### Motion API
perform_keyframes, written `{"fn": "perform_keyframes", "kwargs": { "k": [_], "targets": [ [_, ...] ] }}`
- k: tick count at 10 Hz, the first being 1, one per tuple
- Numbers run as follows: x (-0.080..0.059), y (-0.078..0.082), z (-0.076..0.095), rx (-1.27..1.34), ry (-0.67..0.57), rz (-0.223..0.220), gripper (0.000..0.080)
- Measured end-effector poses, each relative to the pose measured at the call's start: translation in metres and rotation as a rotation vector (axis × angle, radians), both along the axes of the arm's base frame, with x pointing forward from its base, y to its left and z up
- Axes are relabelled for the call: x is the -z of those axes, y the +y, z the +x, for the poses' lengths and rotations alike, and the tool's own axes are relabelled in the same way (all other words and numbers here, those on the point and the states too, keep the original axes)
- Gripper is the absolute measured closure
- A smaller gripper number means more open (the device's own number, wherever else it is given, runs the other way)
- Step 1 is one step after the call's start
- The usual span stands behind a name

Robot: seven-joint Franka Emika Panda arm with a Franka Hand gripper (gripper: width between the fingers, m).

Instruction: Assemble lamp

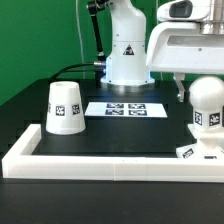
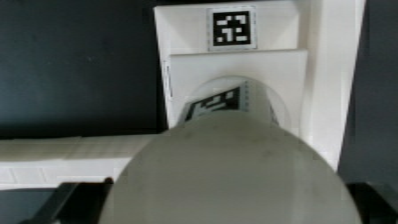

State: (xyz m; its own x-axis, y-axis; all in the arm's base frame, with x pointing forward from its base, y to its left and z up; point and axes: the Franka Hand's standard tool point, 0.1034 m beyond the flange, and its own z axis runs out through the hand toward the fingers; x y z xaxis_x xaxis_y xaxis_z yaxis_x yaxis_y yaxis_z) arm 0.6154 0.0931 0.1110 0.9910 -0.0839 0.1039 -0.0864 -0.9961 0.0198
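Observation:
The white round bulb (image 1: 207, 108) stands upright on the flat angular base (image 1: 192, 152) at the exterior view's right, near the front wall. My gripper (image 1: 196, 93) comes down from above and straddles the bulb's top. One finger (image 1: 180, 92) shows on its left and the other is hidden. In the wrist view the bulb (image 2: 231, 150) fills the space between my dark fingers (image 2: 80, 200) and touches both, so my gripper (image 2: 228, 202) is shut on it. The base (image 2: 192, 55) with its tag lies beyond. The tapered shade (image 1: 65, 107) stands alone at the left.
A low white wall (image 1: 100, 163) borders the table's front and left, and also shows in the wrist view (image 2: 54, 160). The marker board (image 1: 126, 108) lies in the middle at the back. The robot's white body (image 1: 128, 50) stands behind it.

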Motion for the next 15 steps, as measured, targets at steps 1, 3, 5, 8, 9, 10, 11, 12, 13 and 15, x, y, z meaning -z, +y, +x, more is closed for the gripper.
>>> {"fn": "perform_keyframes", "kwargs": {
  "k": [1,3,5,8,9,10,11,12,13,15],
  "targets": [
    [0.000,0.000,0.000,0.077,-0.002,0.008,0.0220],
    [0.000,-0.001,0.000,0.207,-0.005,0.021,0.0220],
    [0.002,0.003,-0.006,0.446,0.007,0.048,0.0220],
    [0.004,0.007,-0.010,0.739,0.030,0.091,0.0220],
    [0.004,0.007,-0.010,0.798,0.034,0.103,0.0220],
    [0.004,0.009,-0.011,0.896,0.039,0.121,0.0220],
    [0.004,0.011,-0.011,0.974,0.043,0.134,0.0220],
    [0.004,0.012,-0.011,1.022,0.046,0.142,0.0220],
    [0.004,0.013,-0.011,1.113,0.049,0.154,0.0220],
    [0.004,0.015,-0.011,1.263,0.065,0.183,0.0220]
  ]
}}
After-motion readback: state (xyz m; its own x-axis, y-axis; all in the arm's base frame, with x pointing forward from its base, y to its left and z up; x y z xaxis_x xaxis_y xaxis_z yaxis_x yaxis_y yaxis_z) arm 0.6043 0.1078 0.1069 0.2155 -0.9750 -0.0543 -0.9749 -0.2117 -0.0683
